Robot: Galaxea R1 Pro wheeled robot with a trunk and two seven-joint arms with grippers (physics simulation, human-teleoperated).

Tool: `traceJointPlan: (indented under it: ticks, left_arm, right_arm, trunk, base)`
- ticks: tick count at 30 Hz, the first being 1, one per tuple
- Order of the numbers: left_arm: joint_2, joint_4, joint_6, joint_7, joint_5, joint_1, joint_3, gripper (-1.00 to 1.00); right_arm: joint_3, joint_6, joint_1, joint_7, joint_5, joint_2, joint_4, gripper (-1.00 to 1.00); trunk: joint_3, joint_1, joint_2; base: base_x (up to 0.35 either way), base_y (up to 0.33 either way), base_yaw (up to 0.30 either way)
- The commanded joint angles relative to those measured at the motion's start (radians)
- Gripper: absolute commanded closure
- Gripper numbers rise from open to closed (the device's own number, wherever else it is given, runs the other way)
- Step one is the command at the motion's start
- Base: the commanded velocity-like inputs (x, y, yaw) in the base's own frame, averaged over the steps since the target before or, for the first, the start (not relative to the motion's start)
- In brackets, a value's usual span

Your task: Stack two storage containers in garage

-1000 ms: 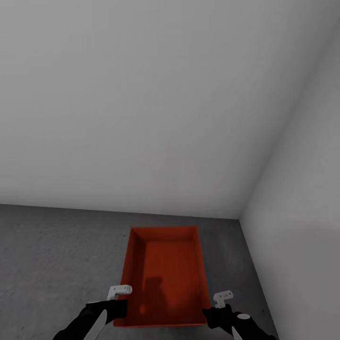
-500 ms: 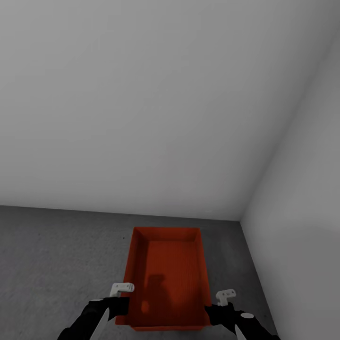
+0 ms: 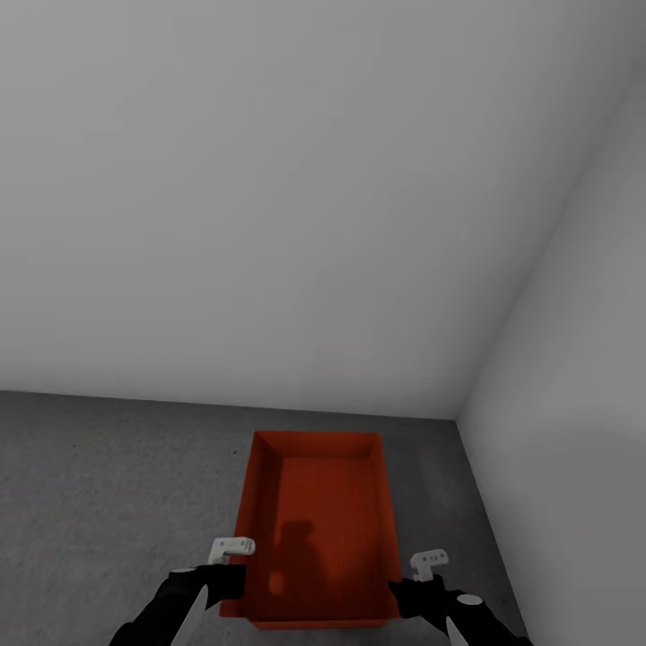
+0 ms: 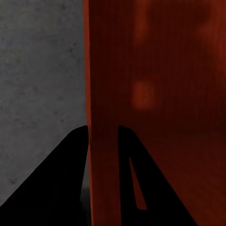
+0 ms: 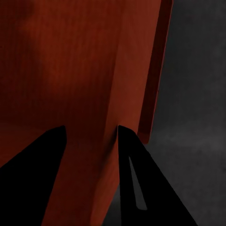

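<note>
An orange-red open-top storage container [image 3: 314,520] hangs low over the dark grey concrete floor [image 3: 108,493] of the garage, close to a corner of its white walls. My left gripper [image 3: 235,574] is shut on the container's left wall. In the left wrist view that red wall [image 4: 155,70] fills the narrow gap in the left gripper [image 4: 103,129]. My right gripper [image 3: 399,588] grips the right wall. In the right wrist view the right gripper [image 5: 89,129] stands astride the red wall [image 5: 70,70]. The second container is out of view.
A plain white back wall [image 3: 269,179] rises just beyond the container, and a white side wall [image 3: 583,404] meets it at the right. Bare mottled concrete [image 4: 37,70] spreads to the left of the container, with a narrower strip [image 5: 197,94] on its right.
Between a second and half a second ago the container and both grippers eased slightly to the right, with a small shift of the whole view. Since then nothing has moved.
</note>
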Motion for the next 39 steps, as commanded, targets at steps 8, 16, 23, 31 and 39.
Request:
traceJointPlan:
  ticks: [8, 16, 23, 31, 39]
  left_arm:
    - [-0.079, -0.004, 0.005, -0.011, 0.019, -0.001, 0.0, 1.0]
    - [-0.078, -0.004, 0.005, -0.012, 0.018, -0.001, 0.0, 1.0]
    - [-0.078, -0.004, 0.005, -0.012, 0.019, -0.001, 0.0, 1.0]
    - [-0.078, -0.004, 0.005, -0.012, 0.019, -0.001, 0.0, 1.0]
    - [-0.079, -0.004, 0.005, -0.012, 0.017, -0.001, 0.0, 1.0]
  right_arm:
    - [0.01, 0.008, 0.0, 0.01, 0.0, 0.011, 0.002, 1.0]
    - [0.01, 0.008, 0.0, 0.01, 0.0, 0.011, 0.002, 1.0]
    - [0.01, 0.008, 0.0, 0.01, 0.0, 0.011, 0.002, 1.0]
    - [0.012, 0.008, 0.0, 0.006, 0.001, 0.011, 0.002, 1.0]
    - [0.011, 0.008, 0.0, 0.006, 0.001, 0.011, 0.001, 1.0]
  trunk:
    - [-0.004, 0.004, -0.007]
    - [-0.023, 0.027, -0.049]
    - [-0.023, 0.027, -0.049]
    - [-0.023, 0.027, -0.049]
    - [-0.045, 0.054, -0.098]
  base:
    - [0.0, 0.0, 0.0]
    - [0.0, 0.0, 0.0]
    - [0.0, 0.0, 0.0]
    - [0.0, 0.0, 0.0]
    - [0.0, 0.0, 0.0]
